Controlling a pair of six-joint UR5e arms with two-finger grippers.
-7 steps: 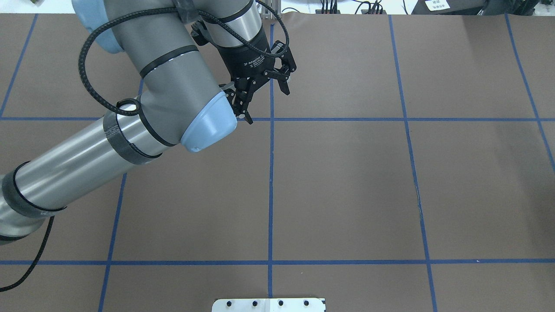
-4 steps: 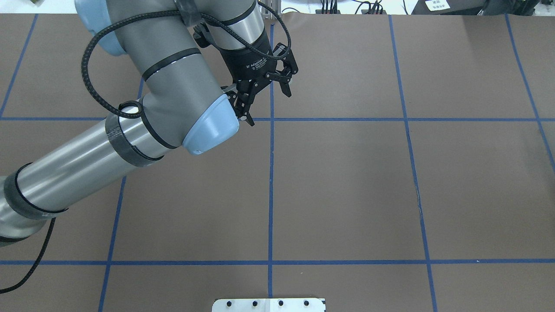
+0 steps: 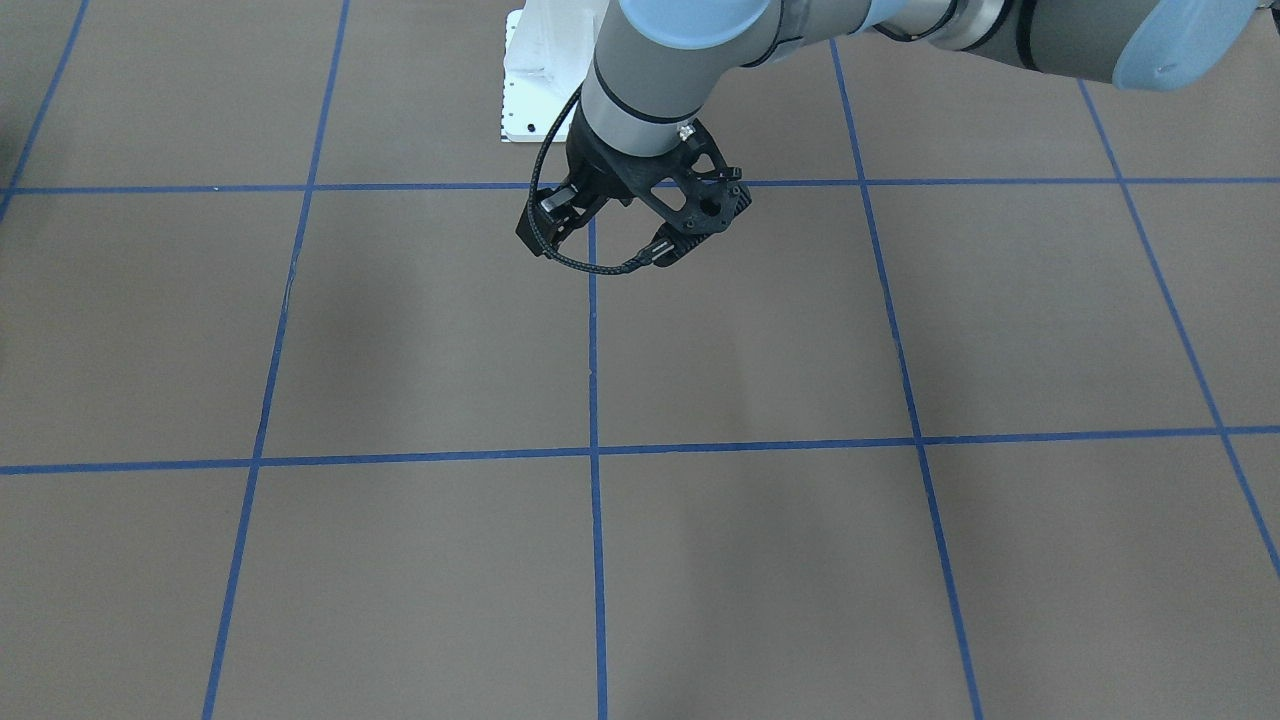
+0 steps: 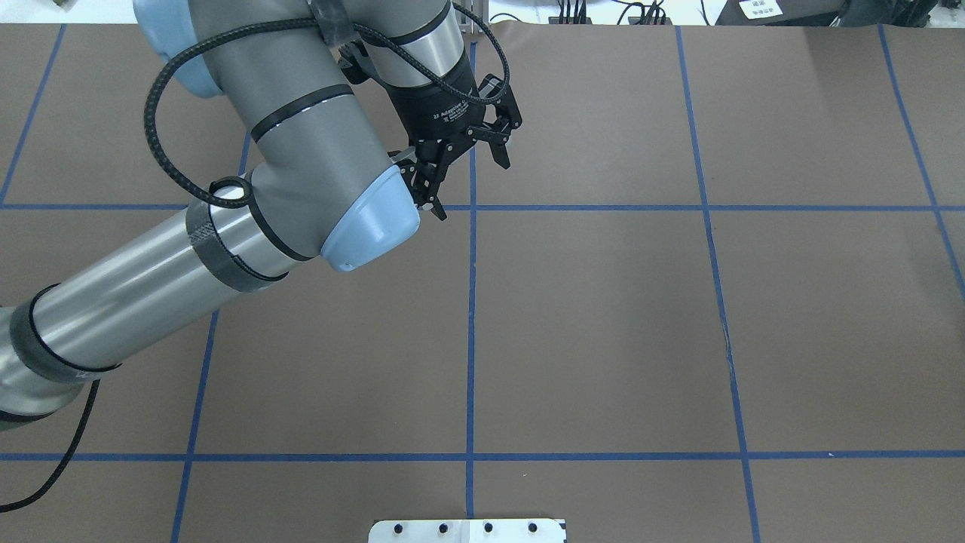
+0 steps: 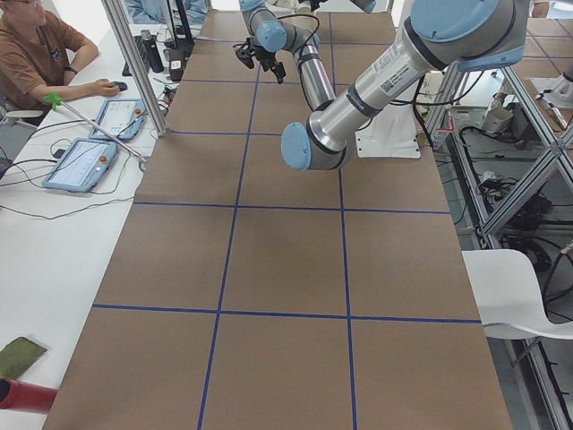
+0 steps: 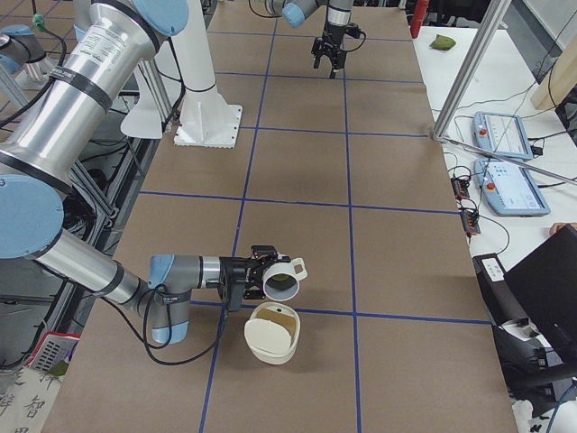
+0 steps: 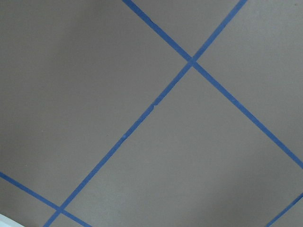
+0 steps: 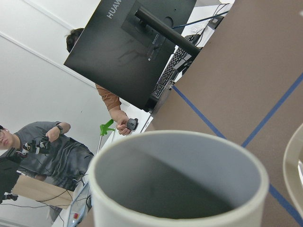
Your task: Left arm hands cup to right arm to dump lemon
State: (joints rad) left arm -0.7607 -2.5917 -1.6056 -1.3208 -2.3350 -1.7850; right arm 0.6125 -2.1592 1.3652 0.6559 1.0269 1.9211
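Observation:
My left arm (image 4: 301, 151) reaches over the far middle of the table. Its gripper (image 4: 469, 188) is open and empty above a blue tape crossing. In the front view its forearm, wrist bracket (image 3: 700, 200) and cable show. In the exterior right view the cream-white cup (image 6: 285, 278) is tipped on its side at the end of my right arm (image 6: 180, 271), just above a cream bowl (image 6: 270, 334). No lemon shows inside the cup's mouth. The right gripper is closed on the cup. The right wrist view shows the cup's (image 8: 180, 189) grey inside close up, no lemon visible.
The white robot base plate (image 4: 467, 530) sits at the near table edge. Brown mat with blue tape grid (image 4: 471, 317). Operators, tablets (image 5: 76, 166) and a monitor (image 8: 128, 42) stand along the far side. The bowl's rim (image 8: 294, 165) is beside the cup.
The left arm has drifted slightly to the right and toward the robot. Its gripper stays open and empty.

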